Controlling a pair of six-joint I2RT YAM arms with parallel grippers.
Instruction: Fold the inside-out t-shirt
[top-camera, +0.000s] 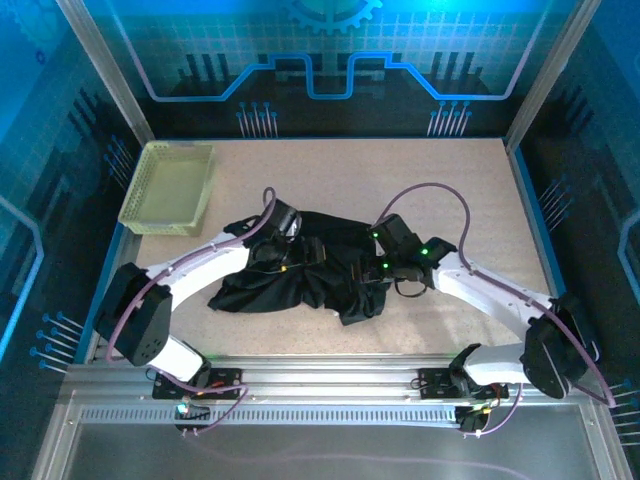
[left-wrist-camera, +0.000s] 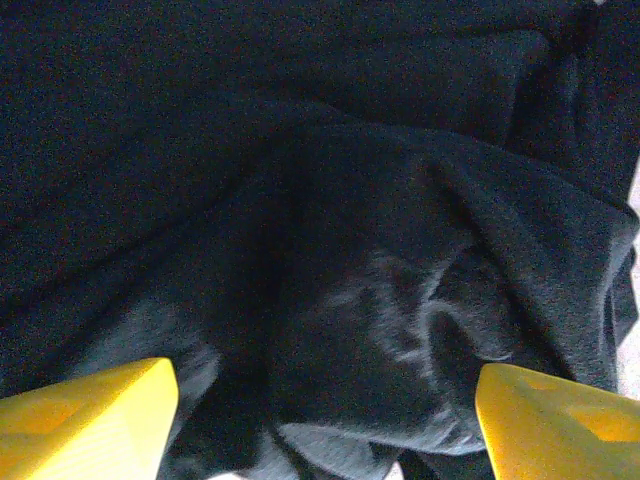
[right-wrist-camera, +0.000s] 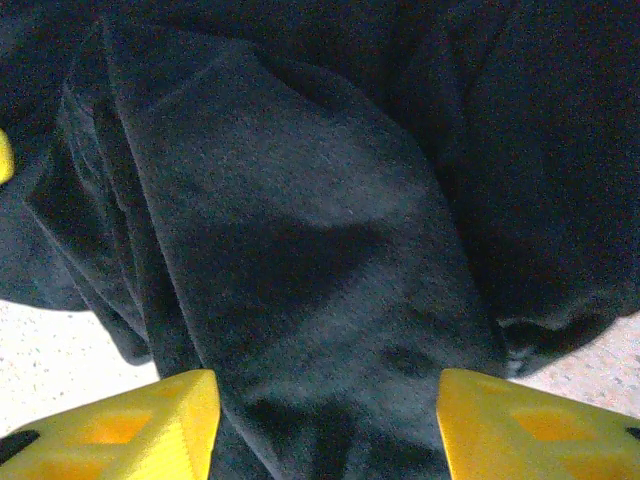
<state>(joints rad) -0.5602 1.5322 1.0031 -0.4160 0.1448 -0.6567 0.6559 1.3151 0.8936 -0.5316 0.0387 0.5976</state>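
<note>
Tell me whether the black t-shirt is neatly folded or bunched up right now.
Bunched up, not folded. The t-shirt lies in an irregular crumpled heap on the table, and both wrist views show loose ridges and creases.

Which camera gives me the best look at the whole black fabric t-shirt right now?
Top external: the black fabric t-shirt shows its whole crumpled outline on the beige speckled tabletop. The left wrist view gives close-up bunched folds; the right wrist view, one long fold and an edge against the tabletop.

White arms (top-camera: 200, 262), black joints (top-camera: 135, 320), purple cables (top-camera: 440, 190), yellow-tipped hands (left-wrist-camera: 325, 400)
</note>
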